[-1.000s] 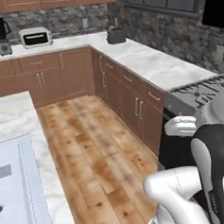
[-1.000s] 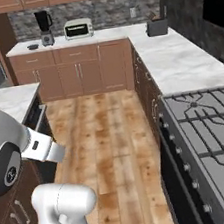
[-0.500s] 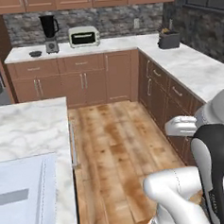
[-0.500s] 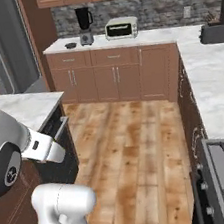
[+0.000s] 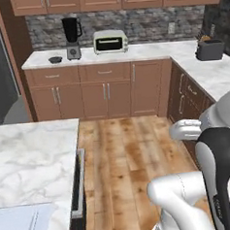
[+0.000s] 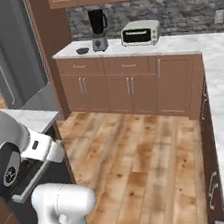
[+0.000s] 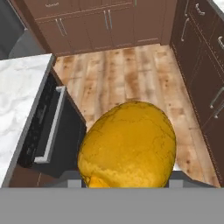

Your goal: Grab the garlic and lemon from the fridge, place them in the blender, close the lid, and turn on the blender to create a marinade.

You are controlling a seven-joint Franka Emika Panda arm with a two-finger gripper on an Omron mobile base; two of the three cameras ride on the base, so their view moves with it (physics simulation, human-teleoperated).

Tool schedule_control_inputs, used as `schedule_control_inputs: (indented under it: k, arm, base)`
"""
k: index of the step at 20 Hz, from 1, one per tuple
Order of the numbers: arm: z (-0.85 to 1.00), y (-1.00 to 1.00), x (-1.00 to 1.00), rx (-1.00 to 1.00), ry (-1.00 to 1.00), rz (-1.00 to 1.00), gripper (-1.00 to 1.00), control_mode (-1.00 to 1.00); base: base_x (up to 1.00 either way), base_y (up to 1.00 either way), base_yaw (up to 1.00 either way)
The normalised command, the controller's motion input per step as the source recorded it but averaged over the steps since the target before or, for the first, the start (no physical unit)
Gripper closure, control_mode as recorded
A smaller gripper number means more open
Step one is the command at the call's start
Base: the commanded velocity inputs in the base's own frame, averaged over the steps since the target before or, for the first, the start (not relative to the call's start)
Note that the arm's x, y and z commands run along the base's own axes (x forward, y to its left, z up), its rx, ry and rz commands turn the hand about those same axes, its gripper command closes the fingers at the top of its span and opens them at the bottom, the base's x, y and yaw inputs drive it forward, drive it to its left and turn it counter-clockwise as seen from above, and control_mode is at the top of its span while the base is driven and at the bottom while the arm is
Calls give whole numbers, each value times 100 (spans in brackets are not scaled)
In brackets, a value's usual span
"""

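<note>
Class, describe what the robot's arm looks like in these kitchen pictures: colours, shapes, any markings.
The arm has glossy white rounded, tube-like segments joined by dark, nearly black joints. In the right base view a white link carries a small dark mark. No cables show.

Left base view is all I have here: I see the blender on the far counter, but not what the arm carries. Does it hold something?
Observer: Yes. In the hand view the lemon sits in the gripper, large and yellow-orange.
Operator: Is it above the counter now?
Observer: No. Behind the lemon, the hand view shows the wooden floor, between the marble island and the dark cabinets.
</note>
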Motion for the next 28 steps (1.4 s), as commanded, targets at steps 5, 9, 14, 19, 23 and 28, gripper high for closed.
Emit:
schedule_control_inputs:
  k: [5,9,14,19,23,28]
  arm:
    - [0,0,0,0,0,0,100,100]
    - [0,0,0,0,0,0,100,100]
    - [0,0,0,0,0,0,100,100]
    - [0,0,0,0,0,0,100,100]
    - [0,0,0,0,0,0,100,100]
    - [0,0,0,0,0,0,100,100]
  base:
    - [100,-83,9]
    - [100,-52,9]
    - [100,-34,11]
    - [100,-24,6]
    - [100,-18,5]
    - [100,0,9]
